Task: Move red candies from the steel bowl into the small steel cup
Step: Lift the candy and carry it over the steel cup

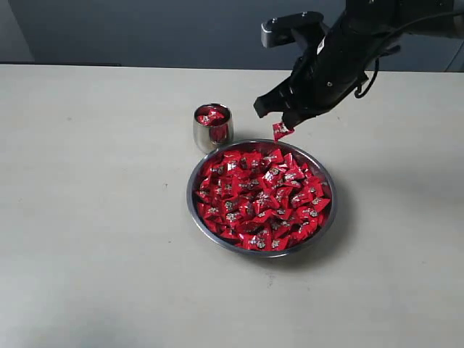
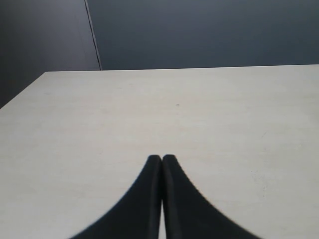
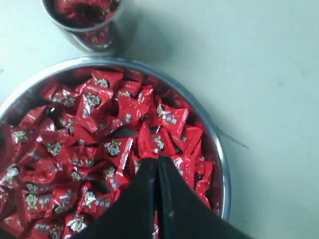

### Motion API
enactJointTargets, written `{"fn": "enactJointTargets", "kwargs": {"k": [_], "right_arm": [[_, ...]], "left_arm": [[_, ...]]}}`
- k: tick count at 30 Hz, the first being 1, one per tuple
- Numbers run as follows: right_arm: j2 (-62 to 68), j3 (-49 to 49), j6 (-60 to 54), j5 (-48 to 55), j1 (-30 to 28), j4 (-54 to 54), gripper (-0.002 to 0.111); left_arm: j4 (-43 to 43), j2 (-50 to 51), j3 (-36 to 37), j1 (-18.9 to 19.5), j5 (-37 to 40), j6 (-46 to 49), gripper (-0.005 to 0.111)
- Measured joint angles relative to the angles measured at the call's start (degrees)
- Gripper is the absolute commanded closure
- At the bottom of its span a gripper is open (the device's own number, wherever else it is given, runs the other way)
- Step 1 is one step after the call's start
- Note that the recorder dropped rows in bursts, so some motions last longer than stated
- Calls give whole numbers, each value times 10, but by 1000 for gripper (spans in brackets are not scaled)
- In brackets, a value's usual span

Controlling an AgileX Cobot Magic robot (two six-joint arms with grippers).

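Red candy [image 1: 281, 130] pinched in R fingers [image 3: 139, 204], hanging just below tips, above steel bowl [image 1: 191, 192] (cup [image 1: 206, 138] nearby)

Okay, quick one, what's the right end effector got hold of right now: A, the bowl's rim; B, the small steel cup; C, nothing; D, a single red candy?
D: the right end effector is shut on one red candy, which hangs from it above the steel bowl.
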Motion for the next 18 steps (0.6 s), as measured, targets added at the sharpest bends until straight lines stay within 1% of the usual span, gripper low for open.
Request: {"fn": "enactJointTargets", "kwargs": {"k": [7, 18], "right_arm": [[47, -79, 0, 13, 4, 1, 109], [155, -263, 0, 62, 36, 2, 109]], "left_arm": [[0, 0, 0, 0, 0, 0, 106], [0, 0, 0, 0, 0, 0, 106]]}}
